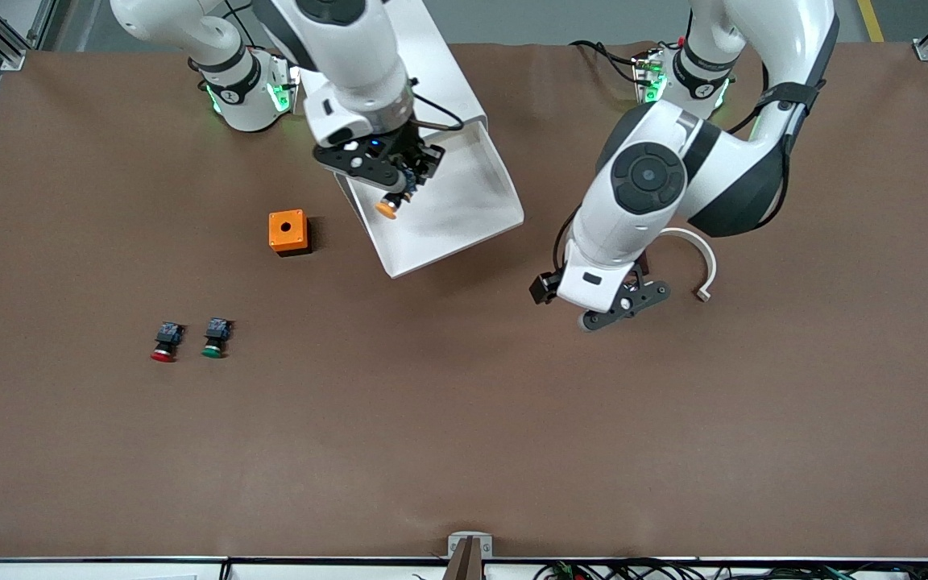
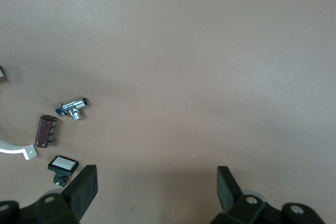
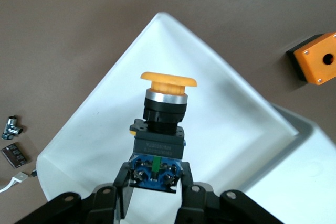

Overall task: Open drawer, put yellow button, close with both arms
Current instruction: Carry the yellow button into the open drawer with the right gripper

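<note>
Shells: my two arms (image 1: 633,234) are glossy white, rounded, with black bands at the joints.
Joint cap: a round black disc (image 1: 648,176) with a small centre dot sits on my left arm.
Bases: both of my bases (image 1: 248,95) glow green and carry a small round white mark on a black collar.
Cables: thin black cables (image 1: 436,113) loop beside my right wrist.
Pincers: my right pincer (image 3: 156,190) is matt black with round screw holes; my left pincer (image 2: 156,190) is also matt black.
</note>
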Controlling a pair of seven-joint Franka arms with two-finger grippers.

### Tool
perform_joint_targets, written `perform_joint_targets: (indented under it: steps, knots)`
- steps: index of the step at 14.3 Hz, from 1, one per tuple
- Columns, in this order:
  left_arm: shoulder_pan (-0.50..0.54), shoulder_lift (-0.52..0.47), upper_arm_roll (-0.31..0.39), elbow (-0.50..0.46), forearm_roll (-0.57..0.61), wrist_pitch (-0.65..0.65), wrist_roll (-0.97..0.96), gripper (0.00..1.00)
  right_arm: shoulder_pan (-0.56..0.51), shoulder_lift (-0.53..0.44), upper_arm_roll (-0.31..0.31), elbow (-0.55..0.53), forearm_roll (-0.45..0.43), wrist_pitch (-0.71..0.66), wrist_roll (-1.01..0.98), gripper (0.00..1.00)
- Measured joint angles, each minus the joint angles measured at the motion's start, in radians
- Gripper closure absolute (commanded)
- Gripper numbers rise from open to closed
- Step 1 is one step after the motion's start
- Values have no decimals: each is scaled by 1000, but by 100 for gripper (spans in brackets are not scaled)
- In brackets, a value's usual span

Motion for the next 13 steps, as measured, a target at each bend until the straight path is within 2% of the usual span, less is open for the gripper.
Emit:
perform_joint_targets:
  steps: [5,13]
  knots:
    - [-53,0,-1,-17,66,-4,-94,0,62,52,-2,0,-2,37,110,100]
    - [-72,1,0,-19,68,-4,-171,0,87,95,-5,-19,-21,78,164,100]
